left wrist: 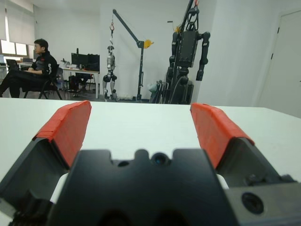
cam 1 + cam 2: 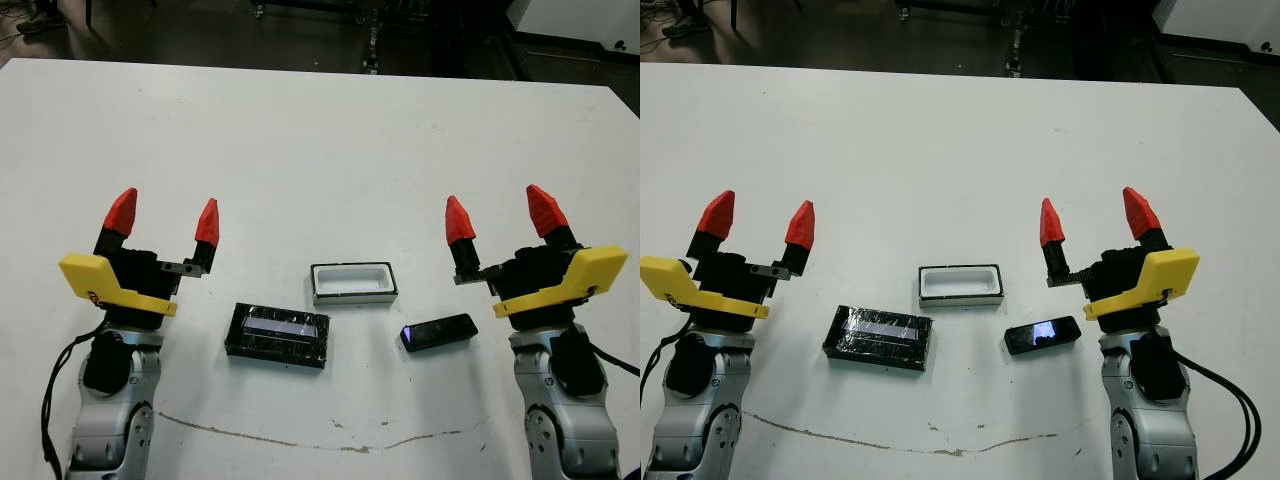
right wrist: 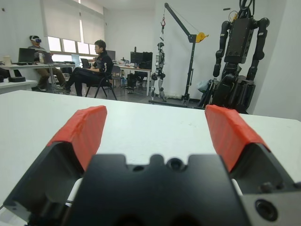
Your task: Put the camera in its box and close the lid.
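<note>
The white box [image 2: 353, 282] sits near the table's front middle with its hollow facing up. To its right and slightly nearer lies the camera [image 2: 439, 332], a slim black bar. The black glossy lid [image 2: 278, 335] rests flat to the box's left and nearer to me. My left gripper [image 2: 164, 217] hovers open at the left, raised above the table and away from the lid. On the right, the right gripper [image 2: 503, 215] is open too, held above and beyond the camera. Neither wrist view shows any of the three things.
A thin dark crack line [image 2: 300, 438] runs along the table near its front edge. Beyond the far edge are a dark floor and stand legs [image 2: 372, 40]. Seated people [image 3: 96, 68], a crane and parked robots [image 1: 188, 56] show past the table in the wrist views.
</note>
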